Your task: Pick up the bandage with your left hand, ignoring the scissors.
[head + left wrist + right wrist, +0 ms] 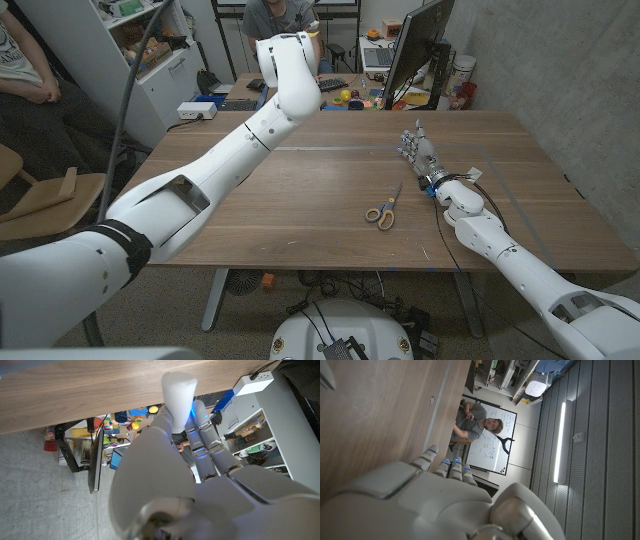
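My left arm is raised high over the table's far left part. In the left wrist view my left hand holds a cream-white rounded roll, the bandage, between thumb and fingers, well above the wooden table. The scissors, with tan handles, lie on the table right of the middle. My right hand is held upright above the table beyond the scissors, fingers apart and holding nothing. The right wrist view looks over the palm of that hand.
A dark monitor, a keyboard and small coloured toys stand past the far edge. People sit behind the table and at the far left. A white power strip lies at the back left.
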